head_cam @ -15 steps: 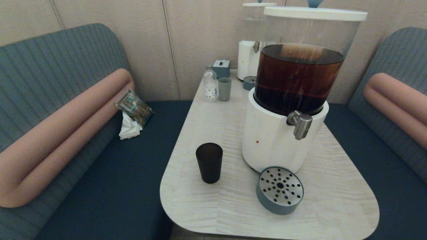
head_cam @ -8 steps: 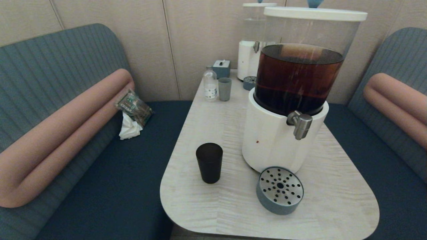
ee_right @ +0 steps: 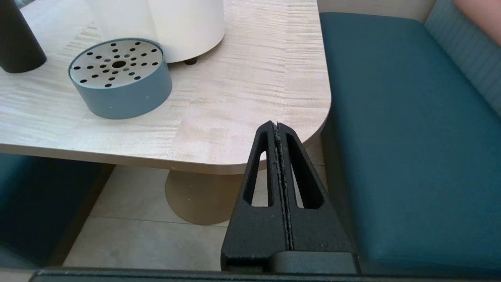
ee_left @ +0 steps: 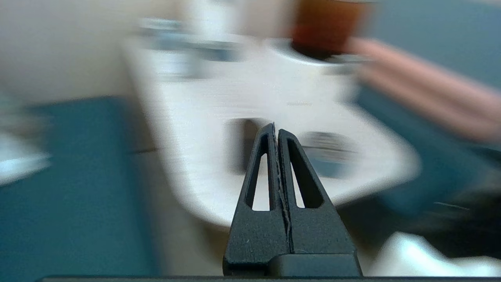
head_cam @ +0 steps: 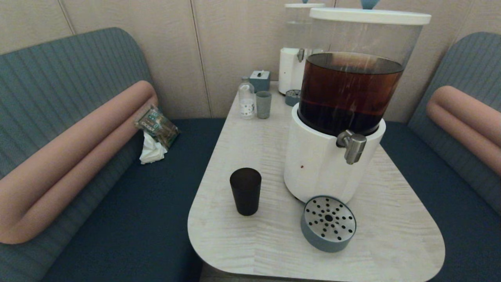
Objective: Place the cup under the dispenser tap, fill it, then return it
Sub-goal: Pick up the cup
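Note:
The dark brown-black cup (head_cam: 245,191) stands upright on the pale wooden table (head_cam: 274,250), left of the big white-based dispenser (head_cam: 325,168) filled with dark liquid. The steel dispenser tap (head_cam: 353,145) juts from the base, above a round grey drip tray (head_cam: 328,223). Neither arm shows in the head view. My left gripper (ee_left: 276,126) is shut and empty, off the table's near edge with the cup (ee_left: 240,143) beyond its tips. My right gripper (ee_right: 277,124) is shut and empty, low by the table's near right corner; the cup (ee_right: 17,43) and drip tray (ee_right: 119,76) lie beyond it.
At the table's far end stand a small bottle (head_cam: 246,98), a grey-blue tumbler (head_cam: 263,104), a small box (head_cam: 260,80) and a second white dispenser (head_cam: 294,58). Blue benches flank the table; a packet and tissue (head_cam: 154,133) lie on the left seat.
Nothing on the table has moved. The blur in the left wrist view shows the left arm in motion.

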Available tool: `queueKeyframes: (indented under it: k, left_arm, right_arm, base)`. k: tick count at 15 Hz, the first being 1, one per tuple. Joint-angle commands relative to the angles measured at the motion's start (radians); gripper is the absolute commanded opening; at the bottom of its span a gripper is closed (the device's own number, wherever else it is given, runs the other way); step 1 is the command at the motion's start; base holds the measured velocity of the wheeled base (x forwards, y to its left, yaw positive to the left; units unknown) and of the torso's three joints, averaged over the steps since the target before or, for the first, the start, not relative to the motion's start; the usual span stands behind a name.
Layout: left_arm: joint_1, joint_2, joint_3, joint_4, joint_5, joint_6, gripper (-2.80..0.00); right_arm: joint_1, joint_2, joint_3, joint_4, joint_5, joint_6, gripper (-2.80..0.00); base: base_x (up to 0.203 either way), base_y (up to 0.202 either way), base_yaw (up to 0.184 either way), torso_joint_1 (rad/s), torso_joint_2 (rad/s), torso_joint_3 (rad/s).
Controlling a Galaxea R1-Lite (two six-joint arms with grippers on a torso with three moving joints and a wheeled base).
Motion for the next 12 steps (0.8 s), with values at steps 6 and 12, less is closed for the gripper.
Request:
queueKeyframes:
  k: [6, 12]
  left_arm:
    - [-0.142, 0.399, 0.164, -0.466, -0.112, -0.055, -2.80]
    - [-0.139, 0.636, 0.344, -0.825, -0.154, -0.039, -2.80]
  right_arm:
    - [0.000, 0.000, 0.000, 0.001, -0.001, 0.006, -2.80]
    - [0.000, 0.001, 0.000, 0.001, 0.000, 0.006, -2.80]
  base:
    - [0.000, 0.000, 0.000, 0.000, 0.00, 0.000]
    - [0.000, 0.000, 0.000, 0.000, 0.00, 0.000]
